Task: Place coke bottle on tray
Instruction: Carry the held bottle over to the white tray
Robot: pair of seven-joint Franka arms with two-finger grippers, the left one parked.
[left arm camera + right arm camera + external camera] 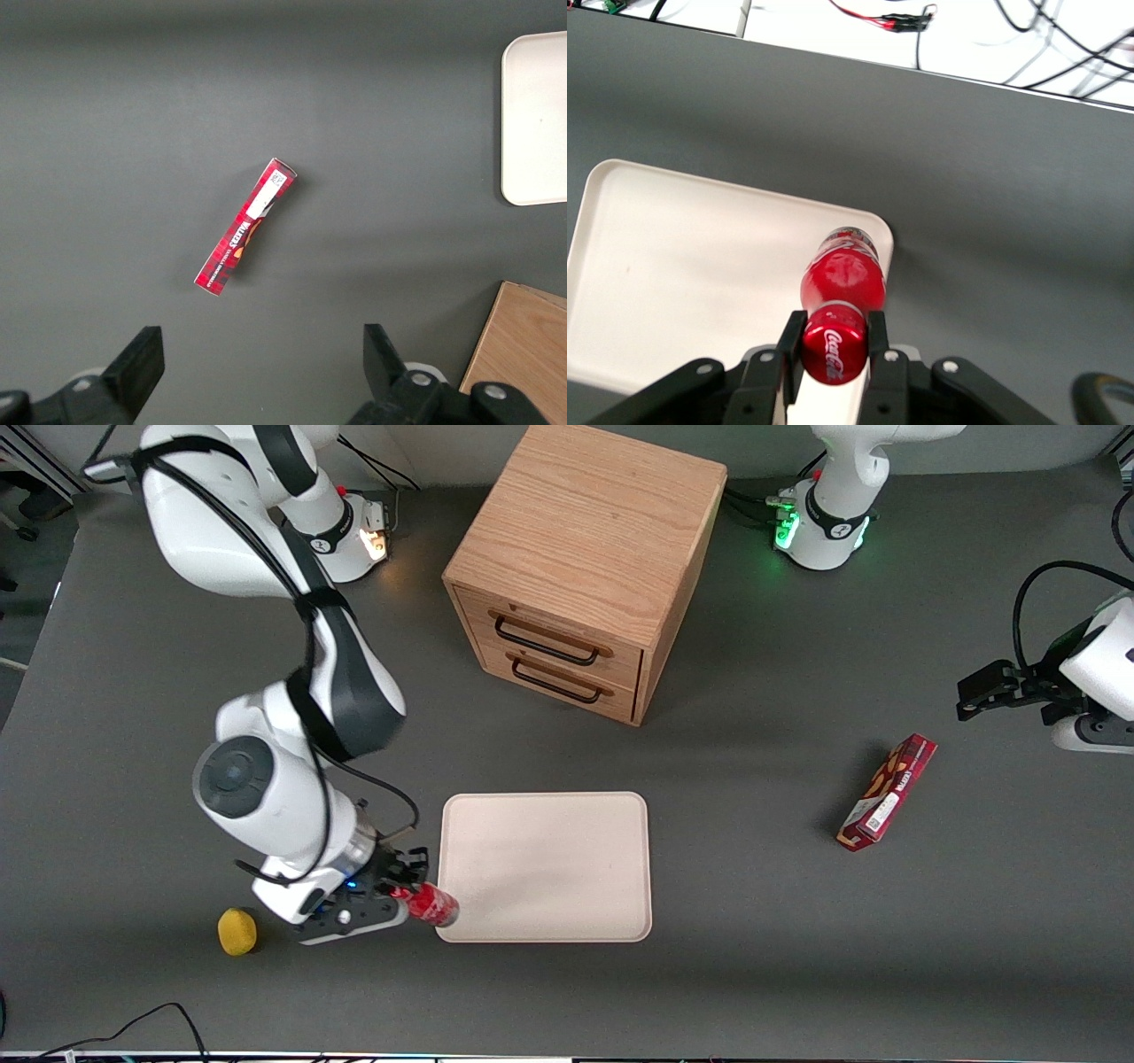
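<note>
My right gripper [400, 892] is shut on the red cap of the coke bottle [431, 905], a small red bottle with white script. In the right wrist view the two black fingers [791, 341] clamp the cap and the bottle [842, 279] hangs over the corner of the tray [682, 266]. The tray [567, 859] is large, flat and pale cream-pink with a low rim. In the front view the bottle is at the tray's near corner at the working arm's end. I cannot tell whether the bottle touches the tray.
A wooden two-drawer cabinet [585, 567] stands farther from the front camera than the tray. A yellow lemon-like object [236, 931] lies beside the gripper. A red snack box [888, 792] lies toward the parked arm's end of the table, also in the left wrist view [245, 227].
</note>
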